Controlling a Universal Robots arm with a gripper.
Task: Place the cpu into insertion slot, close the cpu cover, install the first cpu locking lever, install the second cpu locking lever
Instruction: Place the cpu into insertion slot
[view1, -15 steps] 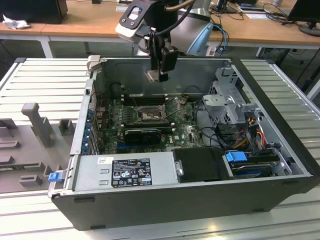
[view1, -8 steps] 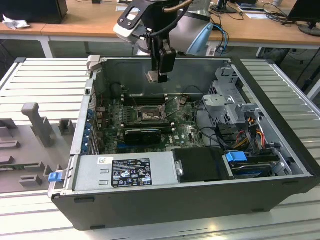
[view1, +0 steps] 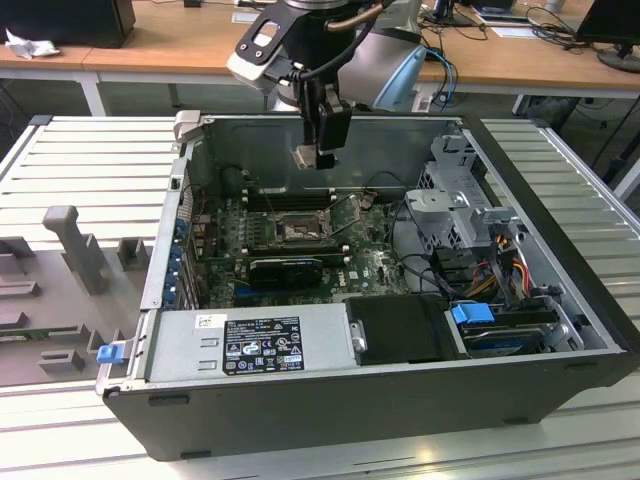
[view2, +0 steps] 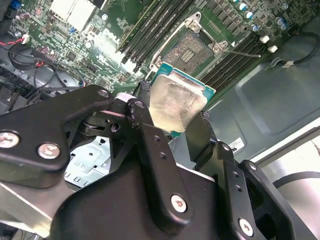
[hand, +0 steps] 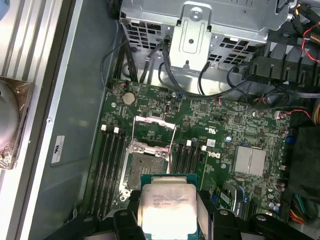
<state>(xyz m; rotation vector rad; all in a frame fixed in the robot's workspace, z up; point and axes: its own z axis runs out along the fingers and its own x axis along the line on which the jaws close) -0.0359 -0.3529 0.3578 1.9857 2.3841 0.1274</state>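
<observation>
My gripper (view1: 318, 152) hangs above the open computer case, shut on the cpu (view1: 305, 157), a thin square chip with a pale metal face. In both wrist views the cpu (hand: 167, 200) (view2: 175, 102) sits clamped between the black fingers (hand: 206, 207) (view2: 146, 112), held in the air over the green motherboard (view1: 372, 265). The insertion slot (view1: 297, 229) (hand: 145, 170) (view2: 192, 47) lies bare below, its pin field showing. The cpu cover (hand: 155, 131) is swung open, lying back beyond the slot. A thin wire lever (view2: 241, 52) sticks out beside the slot.
Black memory slots (hand: 111, 165) flank the socket. A metal drive cage (view1: 450, 190), bundled cables (view1: 505, 255) and a power supply (view1: 250, 345) crowd the case. A black block (view1: 285, 268) sits near the socket. A grey fixture tray (view1: 70, 260) lies at the exterior view's left.
</observation>
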